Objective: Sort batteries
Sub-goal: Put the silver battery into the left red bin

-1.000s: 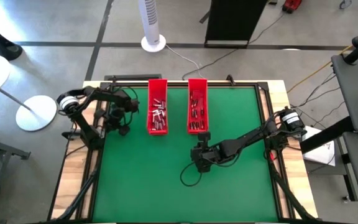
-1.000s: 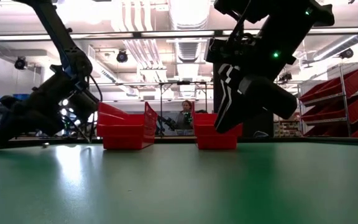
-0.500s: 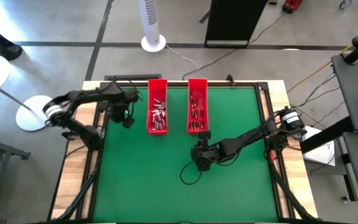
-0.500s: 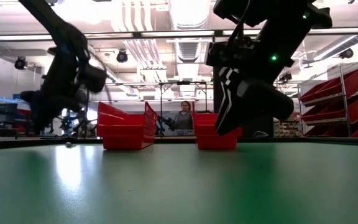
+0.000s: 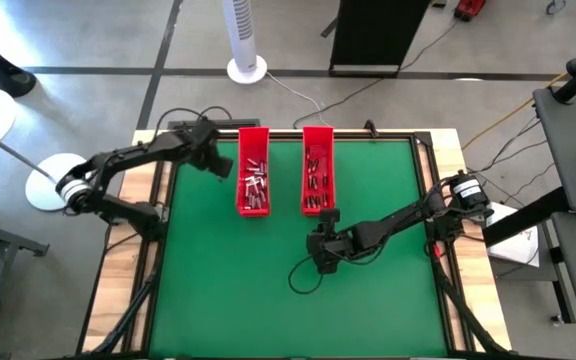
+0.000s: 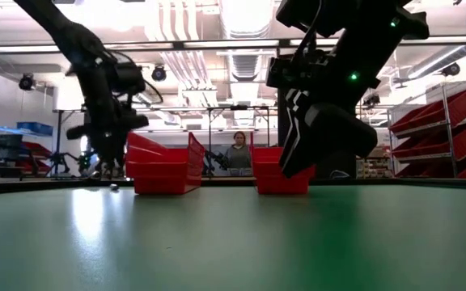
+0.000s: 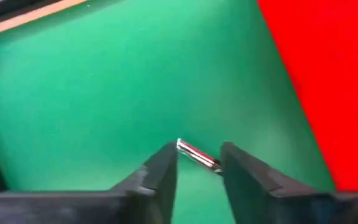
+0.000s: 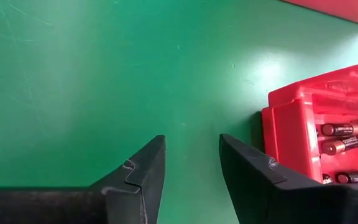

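Low view puts the right gripper (image 6: 298, 158) nearest, hanging above the green table (image 5: 268, 300) just in front of the right red tray (image 5: 316, 170); its fingers stand apart with nothing between them. Farther back, the left gripper (image 5: 223, 165) is beside the left red tray (image 5: 254, 172), fingers parted around a single battery (image 7: 197, 155) at their tips; whether they grip it I cannot tell. More batteries (image 5: 255, 180) lie in both trays. A person (image 6: 238, 150) stands beyond the table.
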`<action>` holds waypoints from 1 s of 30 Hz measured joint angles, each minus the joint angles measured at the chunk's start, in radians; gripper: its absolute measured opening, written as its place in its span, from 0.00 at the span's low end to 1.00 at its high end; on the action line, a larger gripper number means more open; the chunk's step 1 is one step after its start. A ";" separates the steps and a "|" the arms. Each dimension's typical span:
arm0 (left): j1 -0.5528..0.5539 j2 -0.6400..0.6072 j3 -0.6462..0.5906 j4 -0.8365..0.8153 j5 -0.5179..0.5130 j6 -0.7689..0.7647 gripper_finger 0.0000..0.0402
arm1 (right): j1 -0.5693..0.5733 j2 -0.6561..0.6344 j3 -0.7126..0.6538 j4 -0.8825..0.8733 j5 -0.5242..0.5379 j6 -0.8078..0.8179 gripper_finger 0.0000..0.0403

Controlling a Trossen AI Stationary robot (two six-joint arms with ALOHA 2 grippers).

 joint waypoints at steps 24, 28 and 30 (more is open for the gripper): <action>0.013 0.146 0.003 0.151 0.005 -0.040 0.42 | -0.016 0.000 -0.016 0.017 -0.007 -0.006 0.39; 0.015 0.045 0.003 0.178 0.009 -0.037 0.39 | -0.016 0.000 -0.016 0.019 -0.007 -0.006 0.37; 0.014 -0.005 0.003 0.185 0.016 -0.035 0.39 | -0.016 0.000 -0.017 0.019 -0.007 -0.006 0.37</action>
